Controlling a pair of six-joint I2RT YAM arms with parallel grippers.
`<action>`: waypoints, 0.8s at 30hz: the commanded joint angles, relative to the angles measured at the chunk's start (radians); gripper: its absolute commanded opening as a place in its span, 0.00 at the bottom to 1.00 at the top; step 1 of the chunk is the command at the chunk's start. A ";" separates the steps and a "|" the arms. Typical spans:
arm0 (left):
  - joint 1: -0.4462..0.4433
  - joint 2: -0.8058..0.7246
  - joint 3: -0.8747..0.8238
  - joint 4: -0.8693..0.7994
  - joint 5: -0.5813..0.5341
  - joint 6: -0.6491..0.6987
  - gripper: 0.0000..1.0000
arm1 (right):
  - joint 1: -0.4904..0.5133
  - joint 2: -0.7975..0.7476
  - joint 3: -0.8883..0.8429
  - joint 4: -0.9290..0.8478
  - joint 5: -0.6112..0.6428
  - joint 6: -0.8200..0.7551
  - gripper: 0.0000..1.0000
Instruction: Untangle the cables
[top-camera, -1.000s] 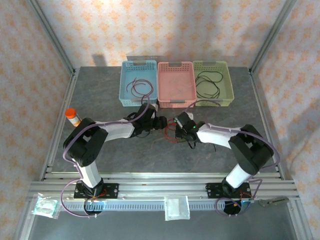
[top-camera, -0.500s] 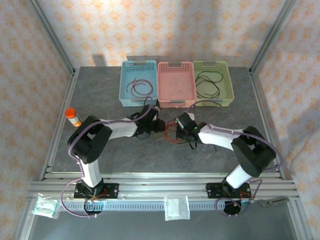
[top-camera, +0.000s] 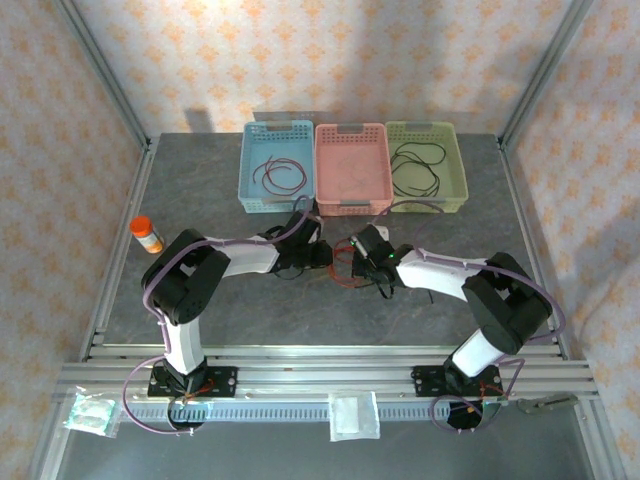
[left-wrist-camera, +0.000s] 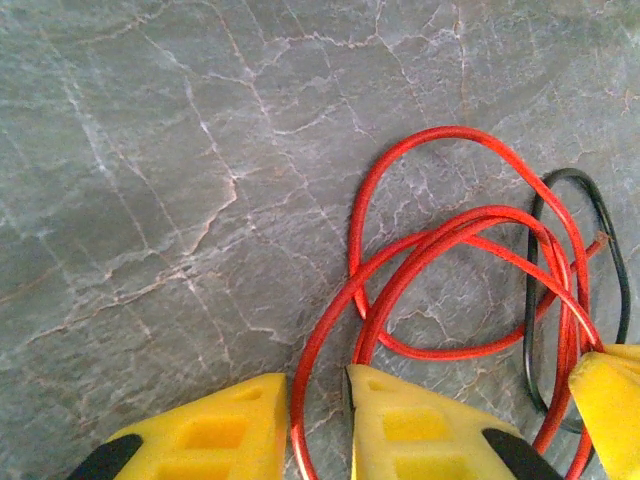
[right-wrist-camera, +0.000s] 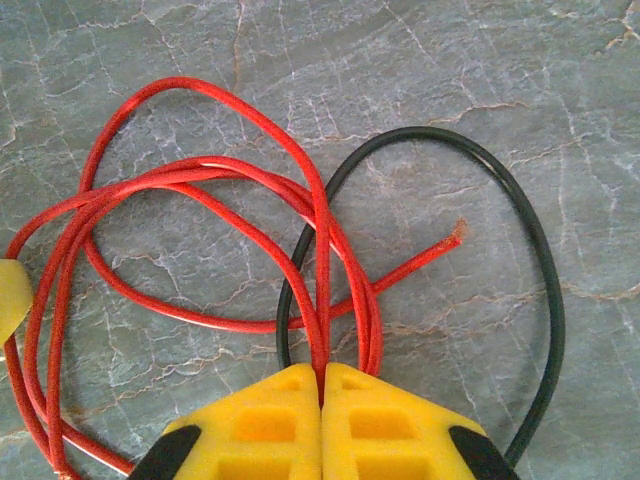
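My right gripper (right-wrist-camera: 321, 378) has jaws clenched on the red cable (right-wrist-camera: 185, 83); left gripper (left-wrist-camera: 318, 388) jaws parted astride it. It loops with the black cable (right-wrist-camera: 440, 132) on the tabletop (left-wrist-camera: 150, 150). I judge it light, springy; grip near crossings.

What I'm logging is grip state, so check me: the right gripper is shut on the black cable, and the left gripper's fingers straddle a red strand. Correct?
Not quite. The right gripper is shut on the red cable, not the black cable, which loops beside it; the right wrist view shows this. The left gripper does straddle a red strand.
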 joint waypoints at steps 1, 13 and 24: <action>-0.005 0.026 0.016 -0.023 0.003 0.012 0.18 | 0.000 0.003 0.008 -0.013 0.036 0.013 0.06; -0.005 -0.103 0.096 -0.081 -0.078 0.101 0.00 | -0.004 -0.003 0.020 -0.022 0.099 0.037 0.25; -0.005 -0.278 0.207 -0.126 0.092 0.224 0.00 | -0.045 -0.054 0.028 0.025 0.102 0.084 0.61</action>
